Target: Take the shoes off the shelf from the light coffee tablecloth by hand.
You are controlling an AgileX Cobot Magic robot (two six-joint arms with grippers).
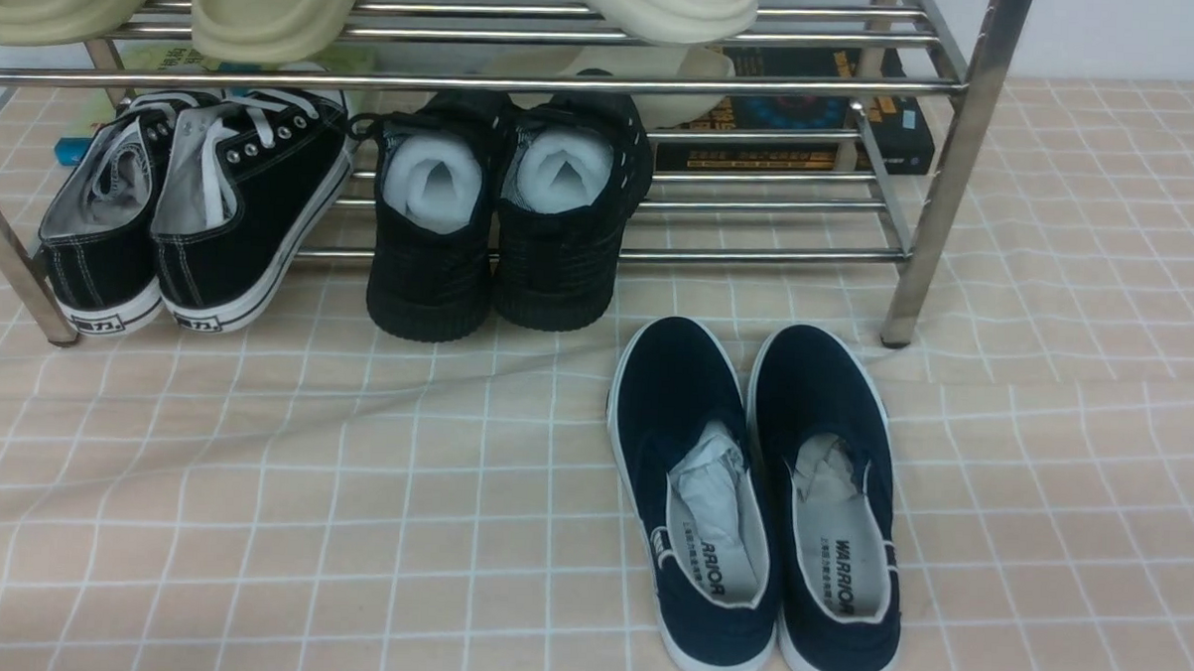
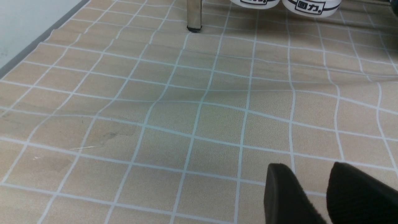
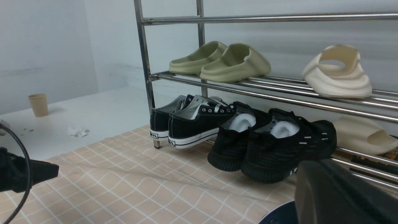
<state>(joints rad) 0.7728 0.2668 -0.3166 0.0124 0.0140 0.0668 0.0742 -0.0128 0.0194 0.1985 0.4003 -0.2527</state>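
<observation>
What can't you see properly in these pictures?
- Front view: neither pincer shows at all.
- Right wrist view: the blue shoes are cut by the edge and hidden behind a dark pincer part.
- Left wrist view: the sneakers show only their heels; the frame edge cuts them.
- Front view: the book title is too small.

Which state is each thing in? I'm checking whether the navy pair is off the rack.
navy slip-ons: off the shelf, side by side on the tablecloth, paper-stuffed
shelf: upright on the tablecloth
tablecloth: spread, wrinkled
black lace-up sneakers: on lower tier
all-black shoes: on lower tier, heels overhanging
left end effector: open, empty
</observation>
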